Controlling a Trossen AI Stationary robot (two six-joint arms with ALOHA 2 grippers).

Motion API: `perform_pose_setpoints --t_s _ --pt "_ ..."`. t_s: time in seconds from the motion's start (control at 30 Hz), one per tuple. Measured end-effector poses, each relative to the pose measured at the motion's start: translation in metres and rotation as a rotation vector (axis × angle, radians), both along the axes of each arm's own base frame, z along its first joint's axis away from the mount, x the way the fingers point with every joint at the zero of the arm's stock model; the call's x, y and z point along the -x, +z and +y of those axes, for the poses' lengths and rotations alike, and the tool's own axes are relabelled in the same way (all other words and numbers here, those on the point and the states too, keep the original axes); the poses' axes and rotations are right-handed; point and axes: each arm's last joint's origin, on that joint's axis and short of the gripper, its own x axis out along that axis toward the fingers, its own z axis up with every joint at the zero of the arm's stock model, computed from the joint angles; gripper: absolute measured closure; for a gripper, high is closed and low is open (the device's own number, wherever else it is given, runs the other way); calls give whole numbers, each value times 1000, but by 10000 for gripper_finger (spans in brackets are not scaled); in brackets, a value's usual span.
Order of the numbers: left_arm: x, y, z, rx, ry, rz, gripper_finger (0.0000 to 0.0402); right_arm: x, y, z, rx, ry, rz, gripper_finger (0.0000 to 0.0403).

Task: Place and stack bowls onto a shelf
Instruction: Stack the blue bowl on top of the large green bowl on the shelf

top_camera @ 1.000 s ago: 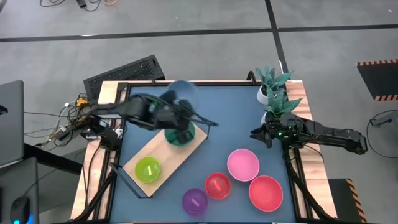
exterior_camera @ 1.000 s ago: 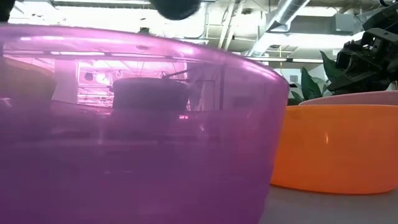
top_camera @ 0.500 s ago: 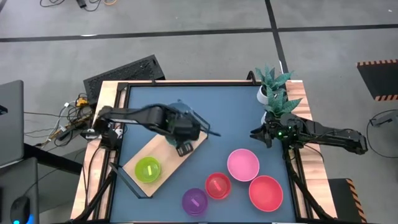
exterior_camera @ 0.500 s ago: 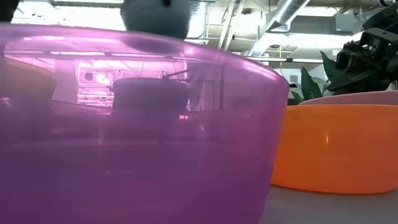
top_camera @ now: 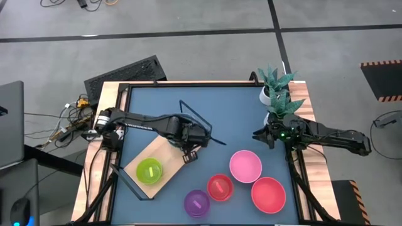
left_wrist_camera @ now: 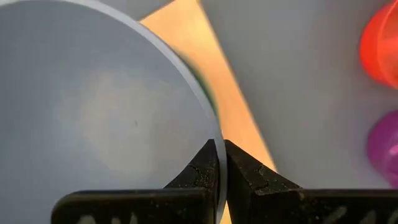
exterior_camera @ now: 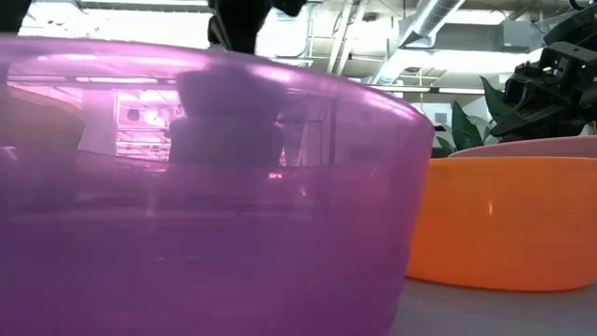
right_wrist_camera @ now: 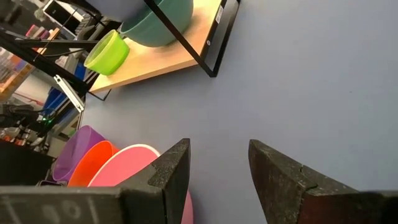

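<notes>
Purple translucent plastic, the small purple bowl (exterior_camera: 187, 187), is filling the table-level view and hiding most of the table behind it. Beside it at three o'clock is sitting the small red bowl (exterior_camera: 504, 219). Farther back, the left gripper (left_wrist_camera: 219, 163) is pinching the rim of the pale blue round plastic bowl (left_wrist_camera: 93, 112), hovering it over the dark green bowl (right_wrist_camera: 158, 22) on the light wooden shelf (top_camera: 164, 158). From above, the arm is covering both bowls. The shelf's long axis is running from seven o'clock to one o'clock, the lime green bowl (top_camera: 149, 170) occupying its seven o'clock end. The right gripper (right_wrist_camera: 217, 165), partly open, is waiting at the table's three o'clock edge, much farther away.
</notes>
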Motion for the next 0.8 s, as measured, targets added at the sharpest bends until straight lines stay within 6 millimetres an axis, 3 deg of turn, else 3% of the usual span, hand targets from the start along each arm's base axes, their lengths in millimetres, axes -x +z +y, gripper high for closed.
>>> perform_pose_setpoints --t_s 0.3,0.8 --pt "-4 -3 21 17 -8 11 402 0 0 0 -7 -3 0 214" --pt "-5 -6 20 58 -22 33 401 0 0 0 -7 -3 0 214"
